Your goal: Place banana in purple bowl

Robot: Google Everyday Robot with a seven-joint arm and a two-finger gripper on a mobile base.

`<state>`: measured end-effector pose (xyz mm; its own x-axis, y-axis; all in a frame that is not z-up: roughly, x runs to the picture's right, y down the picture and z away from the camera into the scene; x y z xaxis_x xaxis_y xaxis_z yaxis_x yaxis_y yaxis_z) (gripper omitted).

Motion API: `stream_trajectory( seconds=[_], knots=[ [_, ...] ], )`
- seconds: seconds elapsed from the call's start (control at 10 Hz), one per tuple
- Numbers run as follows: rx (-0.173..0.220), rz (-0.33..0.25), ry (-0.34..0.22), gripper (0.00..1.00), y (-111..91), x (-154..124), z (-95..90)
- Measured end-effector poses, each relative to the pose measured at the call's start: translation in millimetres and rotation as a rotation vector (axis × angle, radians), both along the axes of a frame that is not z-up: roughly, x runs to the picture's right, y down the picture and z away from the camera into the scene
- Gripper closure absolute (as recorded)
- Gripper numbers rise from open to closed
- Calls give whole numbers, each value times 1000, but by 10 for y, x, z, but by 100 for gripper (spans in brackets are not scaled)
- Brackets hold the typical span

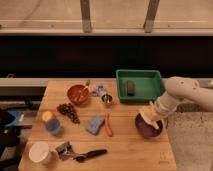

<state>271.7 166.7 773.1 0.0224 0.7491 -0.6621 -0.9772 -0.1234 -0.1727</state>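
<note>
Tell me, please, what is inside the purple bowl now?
The banana sits over the purple bowl, at its upper rim, with the gripper right at it. Whether the banana rests on the bowl's bottom is hidden. No other contents show.

I work at a light wooden table point(131, 150) with a butcher-block grain. Beyond its far edge runs a wide dark band of wall point(75, 55). Above that is a pale, brightly lit strip crossed by two grey upright posts point(86, 15). A pale grey ledge point(22, 83) runs along the far left. Speckled grey floor point(192, 147) shows on the right. My gripper point(151, 114) hangs over the table's right side.
</note>
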Motion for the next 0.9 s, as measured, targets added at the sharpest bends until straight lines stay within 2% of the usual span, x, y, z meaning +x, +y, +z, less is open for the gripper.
stream_trajectory(
  seconds=[0.2, 0.5, 0.6, 0.7, 0.9],
  knots=[
    [-38, -14, -14, 20, 59, -166, 60],
    [-70, -19, 6, 20, 143, -175, 77],
    [-60, -38, 30, 20, 94, -175, 10],
    [-31, -46, 45, 20, 6, -165, -57],
    [60, -51, 93, 20, -261, -103, -297]
  ],
)
